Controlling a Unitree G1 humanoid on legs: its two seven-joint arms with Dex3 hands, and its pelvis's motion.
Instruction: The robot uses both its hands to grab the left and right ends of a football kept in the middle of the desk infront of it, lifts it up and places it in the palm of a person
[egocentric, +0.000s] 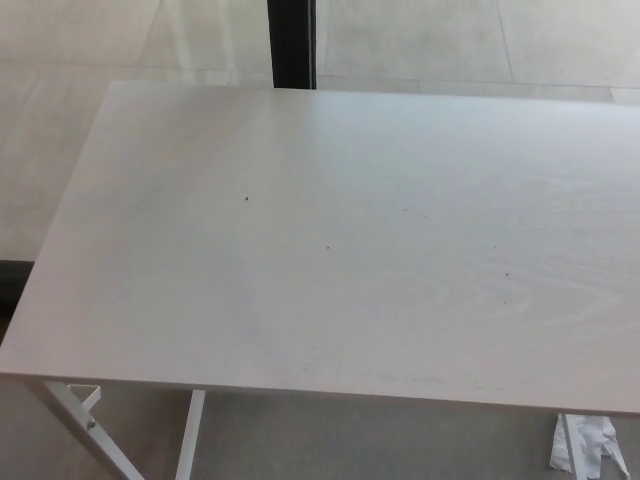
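Head view: a pale wood-grain bench (340, 240) is filling most of the frame, its top showing only a few tiny dark specks. White metal legs (95, 430) are showing under its near left corner. A crumpled white scrap (590, 445) is lying on the floor at the lower right. A dark post (292, 42) is standing behind the far edge, against light floor tiles (80, 40). The football is not showing anywhere, and neither robot hand is showing, so their state cannot be told
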